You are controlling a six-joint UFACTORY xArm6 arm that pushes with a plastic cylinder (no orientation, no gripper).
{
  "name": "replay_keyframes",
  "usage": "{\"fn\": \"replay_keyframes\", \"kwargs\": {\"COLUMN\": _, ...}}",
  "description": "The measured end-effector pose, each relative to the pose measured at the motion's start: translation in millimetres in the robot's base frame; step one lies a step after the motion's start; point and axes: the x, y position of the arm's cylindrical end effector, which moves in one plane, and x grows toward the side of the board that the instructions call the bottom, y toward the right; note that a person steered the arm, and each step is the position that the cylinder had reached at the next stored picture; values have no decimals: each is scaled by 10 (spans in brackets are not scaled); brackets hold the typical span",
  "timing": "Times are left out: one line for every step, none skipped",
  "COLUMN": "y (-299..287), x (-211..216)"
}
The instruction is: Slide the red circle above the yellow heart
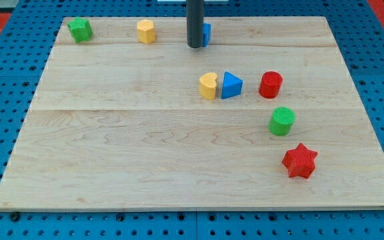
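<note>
Right of yellow heart [208,86] & blue triangle [231,85]: red circle [271,85], tip [195,46] well above.

Heart [209,86] touching triangle [231,85]; circle [271,85] just right.

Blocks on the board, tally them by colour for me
Green: 2, star and circle
Yellow: 2, one and heart
Blue: 2, one behind rod and one
Red: 2, circle and star
Total: 8

No text, label, brand, number or sign can be read anywhere in the frame: the wooden table [145,153] and the coloured blocks on it carry no readable markings.
</note>
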Motion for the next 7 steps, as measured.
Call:
{"fn": "replay_keyframes", "kwargs": {"y": 146, "x": -109}}
{"fn": "replay_keyframes", "kwargs": {"y": 208, "x": 73}}
{"fn": "replay_keyframes", "kwargs": {"y": 208, "x": 231}}
{"fn": "replay_keyframes", "kwargs": {"y": 215, "x": 231}}
{"fn": "replay_keyframes", "kwargs": {"y": 237, "x": 231}}
{"fn": "replay_keyframes", "kwargs": {"y": 237, "x": 231}}
{"fn": "replay_keyframes", "kwargs": {"y": 403, "x": 231}}
